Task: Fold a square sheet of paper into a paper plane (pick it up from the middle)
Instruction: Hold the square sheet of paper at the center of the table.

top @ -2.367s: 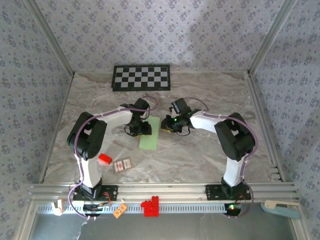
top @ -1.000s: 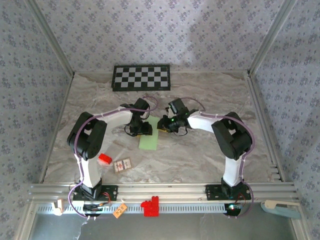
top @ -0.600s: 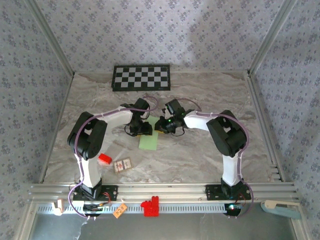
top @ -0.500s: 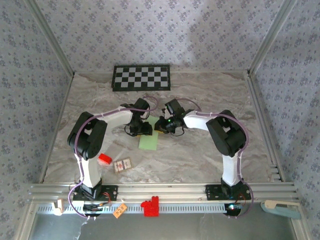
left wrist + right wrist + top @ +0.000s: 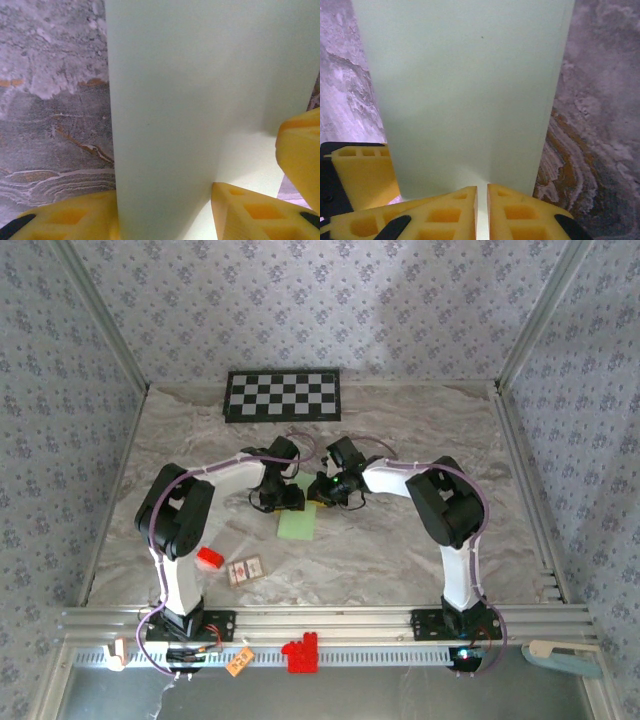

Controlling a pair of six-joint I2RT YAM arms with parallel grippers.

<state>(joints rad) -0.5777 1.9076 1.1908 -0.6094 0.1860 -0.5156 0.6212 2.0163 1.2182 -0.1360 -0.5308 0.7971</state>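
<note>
Sheet [image 5: 297, 523]: pale green, lying flat as a narrow strip; every place below is taken from it.
- Near and left of it, well apart: red block [image 5: 209, 558] and small card [image 5: 245, 569].
- Sheet itself: long axis runs near to far. Its near end is free and its middle sits between the two grippers.
- Left gripper [image 5: 280, 500]: about midway along, on the left long edge. Jaws are parted, one of the fingers [image 5: 65, 220] on each side of a paper layer, not clamping.
- Right gripper [image 5: 325, 490]: about midway along, on the right edge. Jaws are drawn to a thin slit, apparently pinching the paper's edge.
- Judgement: both arms are equally near. Any fold would swing across the long axis, with the right pinch as the working hold.
- Table [image 5: 420, 430]: marbled and level, with room to the right.
- Beyond the far end, well apart: checkerboard [image 5: 282, 395], then the patterned wall [image 5: 300, 300].
</note>
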